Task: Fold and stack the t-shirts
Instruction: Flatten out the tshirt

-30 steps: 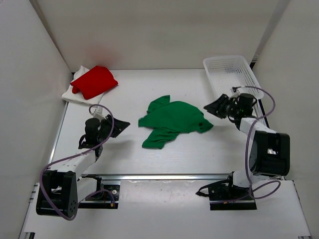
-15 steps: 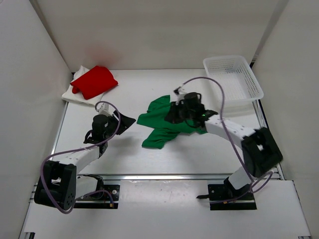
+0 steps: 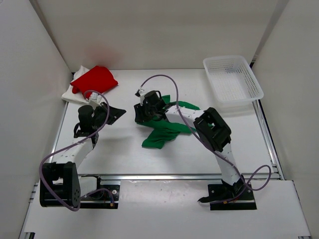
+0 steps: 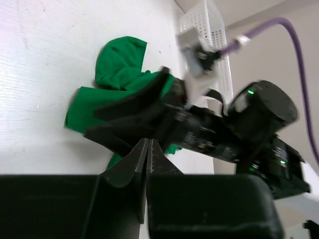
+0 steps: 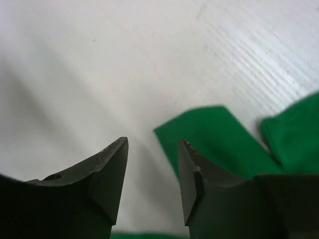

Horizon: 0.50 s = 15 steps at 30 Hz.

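T-shirts, taken from the left. At the far left corner of the tabletop [image 3: 124,149]: white t-shirt [image 3: 71,93], with red t-shirt [image 3: 94,81] bunched on top and covering most of it. Next, left hand [image 3: 121,110]: clenched, fingers [image 4: 124,169] pressed flat together in the wrist view, gripping nothing, poised over bare tabletop between the red t-shirt and green t-shirt [image 3: 167,130], pointed toward the right hand [image 3: 139,113]. Right hand at the left edge of the green t-shirt: released, fingers parted by a modest gap, only tabletop and a corner of green cloth showing beyond the tips; contact with the cloth impossible to tell. Green t-shirt crumpled and unfolded near mid-tabletop, partly under the right arm. Far right, at the back: white lattice basket [image 3: 233,79], well apart from all three shirts.
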Tool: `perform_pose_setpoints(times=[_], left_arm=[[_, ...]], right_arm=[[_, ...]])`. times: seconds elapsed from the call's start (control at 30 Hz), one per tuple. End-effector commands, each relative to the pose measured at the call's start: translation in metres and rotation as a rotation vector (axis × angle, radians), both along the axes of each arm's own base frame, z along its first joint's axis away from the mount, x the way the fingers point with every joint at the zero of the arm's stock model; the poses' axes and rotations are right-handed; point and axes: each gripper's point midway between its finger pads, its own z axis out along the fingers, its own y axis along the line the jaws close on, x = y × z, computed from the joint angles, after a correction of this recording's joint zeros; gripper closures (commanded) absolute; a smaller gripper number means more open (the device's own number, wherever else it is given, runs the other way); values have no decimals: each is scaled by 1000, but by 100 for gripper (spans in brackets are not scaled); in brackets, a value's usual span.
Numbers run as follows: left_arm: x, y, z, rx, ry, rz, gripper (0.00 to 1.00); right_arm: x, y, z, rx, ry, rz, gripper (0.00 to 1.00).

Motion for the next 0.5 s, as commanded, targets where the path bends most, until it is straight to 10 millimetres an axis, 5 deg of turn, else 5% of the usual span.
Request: perform_pose_setpoints(times=[0.0, 0.3, 0.47], left_arm=[[-10, -4, 23, -17, -70, -47, 89], [-10, 0, 10, -14, -24, -14, 83], [-8, 0, 9, -39, 44, 7, 95]], right_arm=[[22, 12, -9, -93, -80, -26, 57], [24, 7, -42, -320, -137, -131, 58], [9, -7, -49, -330, -126, -185, 60]])
